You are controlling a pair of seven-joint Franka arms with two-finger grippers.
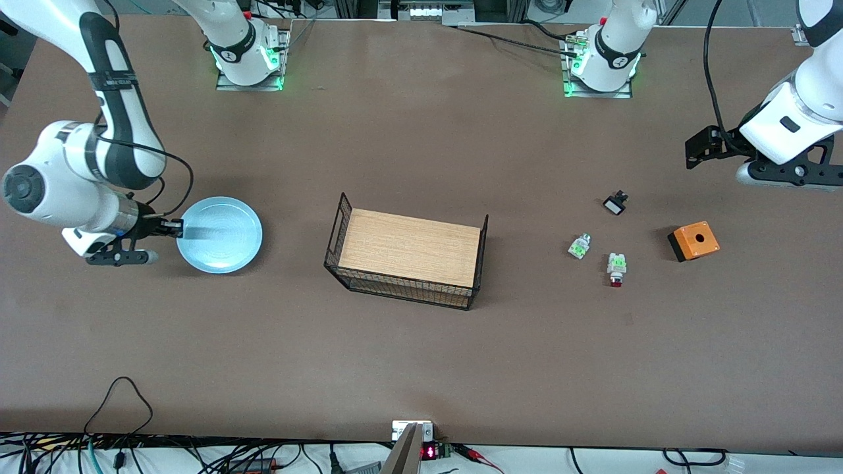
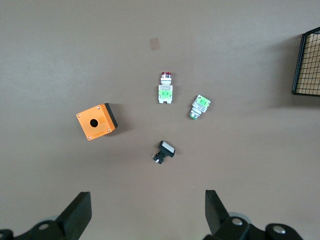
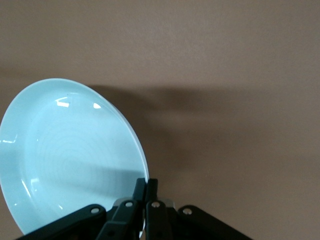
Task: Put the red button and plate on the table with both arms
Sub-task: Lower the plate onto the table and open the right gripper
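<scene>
The pale light-blue plate (image 1: 220, 235) lies toward the right arm's end of the table (image 1: 421, 368). My right gripper (image 1: 172, 228) is shut on its rim; the right wrist view shows the pads (image 3: 147, 186) pinching the edge of the plate (image 3: 65, 155). I cannot tell whether the plate touches the table. The red button (image 1: 616, 268), whitish with green clips and a red cap, lies on the table toward the left arm's end. My left gripper (image 1: 691, 150) hangs open and empty in the air, away from the button. The left wrist view shows the button (image 2: 165, 90) ahead of the open gripper (image 2: 148, 200).
A wood-topped black wire rack (image 1: 408, 253) stands mid-table. Next to the button lie a white-green piece without a red tip (image 1: 579, 246), a small black part (image 1: 616, 203) and an orange box with a hole (image 1: 693, 241). Cables run along the table's near edge.
</scene>
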